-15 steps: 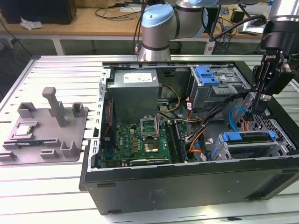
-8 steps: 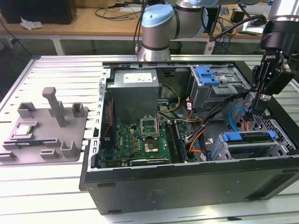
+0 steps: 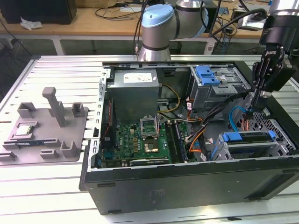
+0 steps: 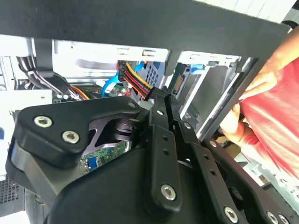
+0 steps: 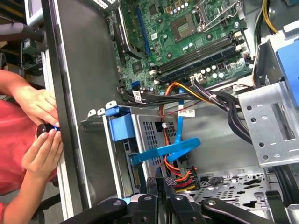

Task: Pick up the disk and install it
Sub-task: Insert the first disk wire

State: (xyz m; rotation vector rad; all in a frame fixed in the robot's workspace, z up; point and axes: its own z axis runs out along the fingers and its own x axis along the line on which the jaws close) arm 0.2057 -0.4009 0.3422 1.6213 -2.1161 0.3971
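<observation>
The disk [image 3: 254,136], edged by a blue frame [image 5: 119,127], sits in the lower grey drive cage [image 3: 280,148] at the case's front corner on the exterior view's right. My gripper [image 3: 250,112] hangs just above and behind that cage among the cables. In both wrist views its fingers stand close together, shut, with the gripper [image 5: 161,181] right beside the black plug of the red, yellow and black power cable [image 5: 180,176]. I cannot tell whether the gripper [image 4: 161,98] pinches that plug. A blue flat cable [image 5: 180,140] crosses the cage's side.
The open black computer case [image 3: 187,186] holds a green motherboard [image 3: 140,140] and an upper cage with a blue latch [image 3: 208,74]. A person's hands [image 5: 42,135] hold a small black thing beyond the case's outer wall. A grey fixture tray [image 3: 28,154] lies on the exterior view's left.
</observation>
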